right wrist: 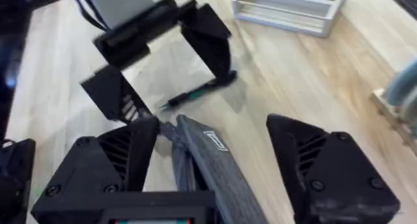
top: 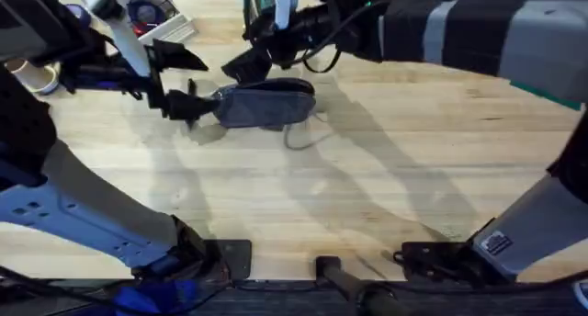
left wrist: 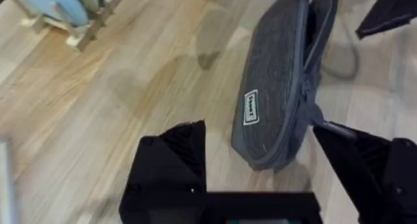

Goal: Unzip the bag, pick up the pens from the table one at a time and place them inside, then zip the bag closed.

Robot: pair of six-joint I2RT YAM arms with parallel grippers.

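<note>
- From overhead we see the bag (top: 265,106) lying on the table (top: 367,187), toward the far side and left of the middle, with the two grippers both near its left part.
- The left gripper (top: 184,103) sits at the bag's left end; the right gripper (top: 248,68) comes in from the far right and hovers over the bag's upper edge.
- Our left wrist view adds what the overhead blurs: the bag (left wrist: 277,87) is dark grey fabric with a small white label (left wrist: 251,107) on its side and a zipper line along its edge. The left gripper (left wrist: 260,165) has its jaws spread wide, one on either side of the bag's near end, and one fingertip (left wrist: 335,133) touches the zipper end; we cannot tell whether it has actually caught the pull tab.
- Our right wrist view shows the right gripper (right wrist: 212,152) with its jaws wide apart and the bag (right wrist: 208,168) standing on edge between them; nothing is clamped.
- That same view shows a pen (right wrist: 195,94), slim and dark with a green section, lying on the table just beyond the bag, under the left arm's gripper (right wrist: 163,61).
- A white tray (right wrist: 290,12) sits farther off in that view.
</note>
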